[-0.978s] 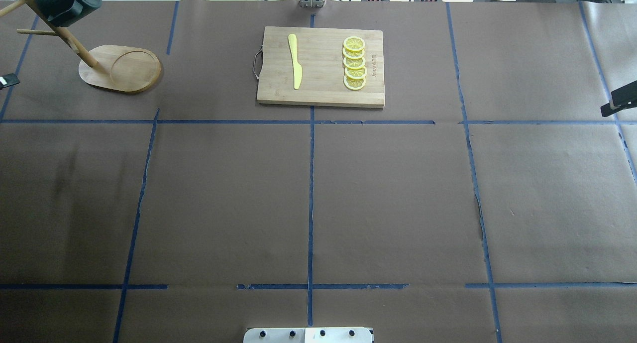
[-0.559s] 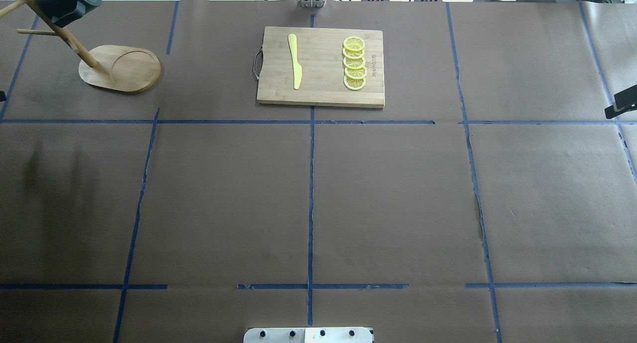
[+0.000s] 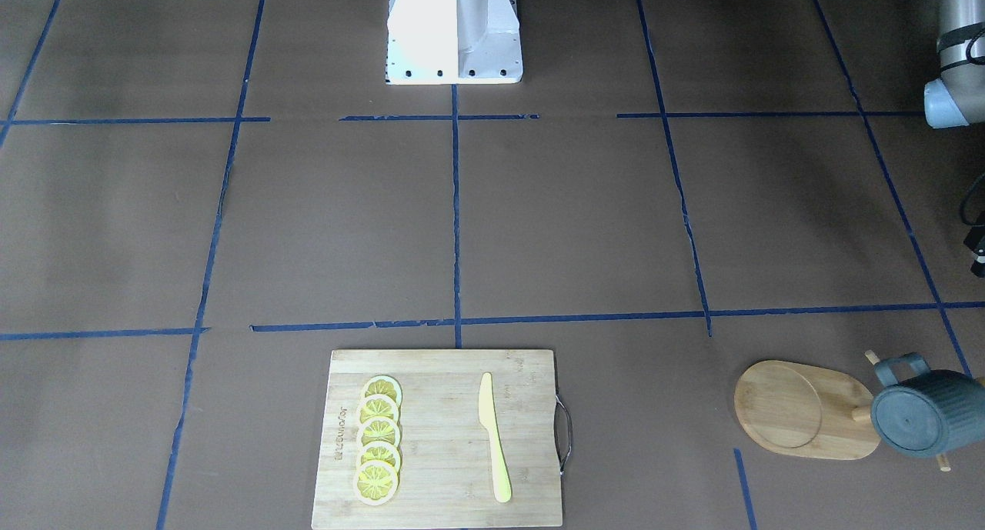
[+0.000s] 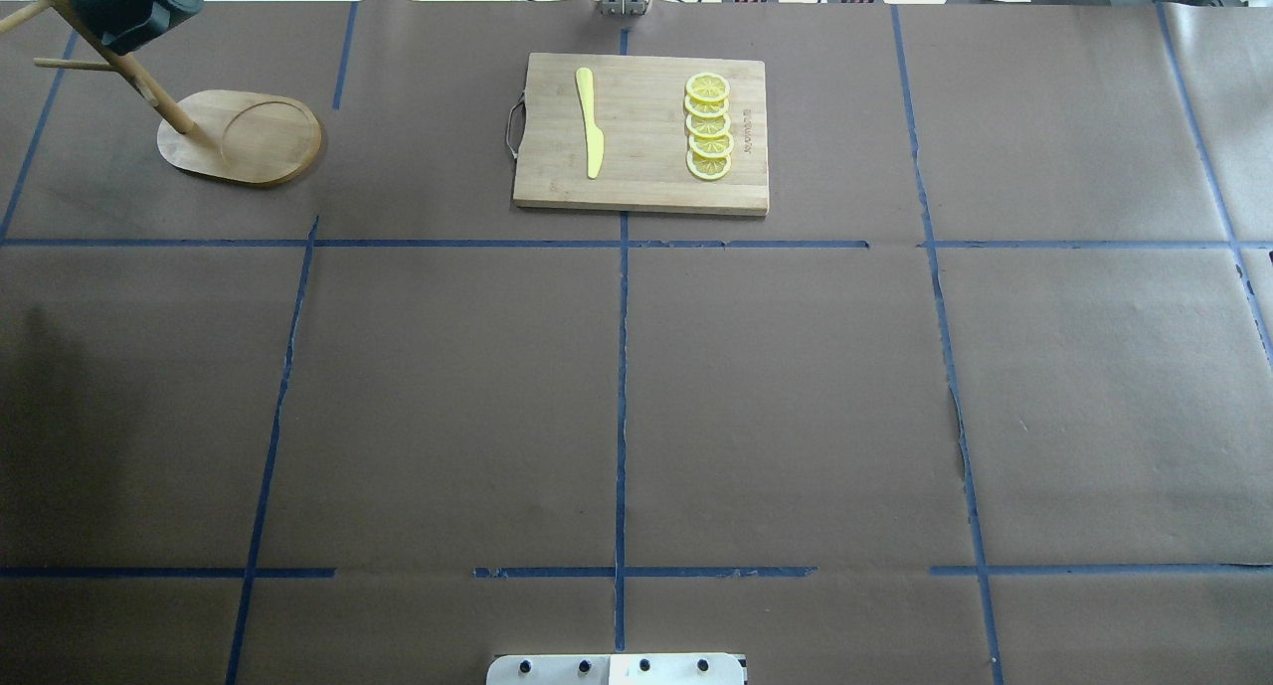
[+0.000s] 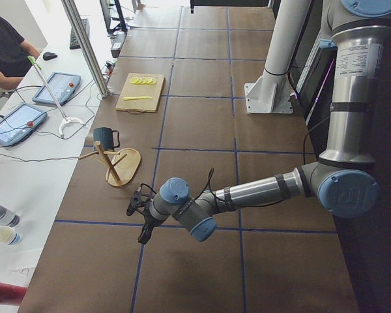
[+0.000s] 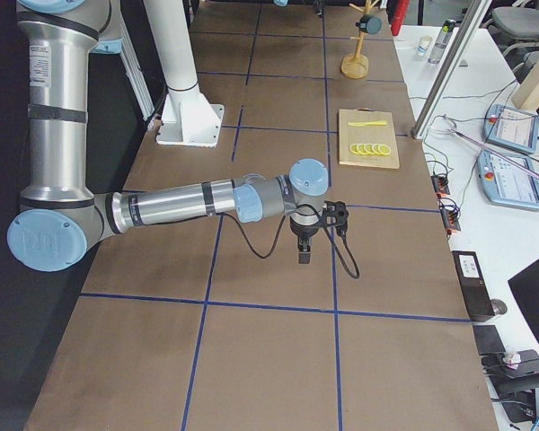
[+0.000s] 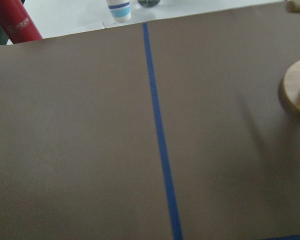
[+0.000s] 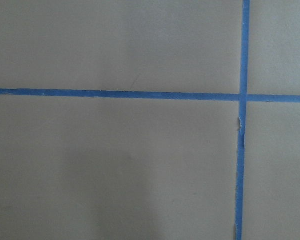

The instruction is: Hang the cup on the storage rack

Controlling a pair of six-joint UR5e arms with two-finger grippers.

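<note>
Tabletop point(image 4: 636, 387); cup point(image 4: 129, 7) well apart from fingers point(image 5: 144, 233).

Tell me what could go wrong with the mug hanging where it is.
1. The mug hangs by its handle out past the narrow end of the mug tree base, so its weight may tip the tree, or the mug may slide off.
2. The tree stands close to the edge of the table; a fall might carry the mug over it.
3. The left gripper hovers low nearby; a careless swing may bump the tree.

Soft, even light, faint shadows — storage rack point(image 7: 294, 86) blurred close-up.
</note>
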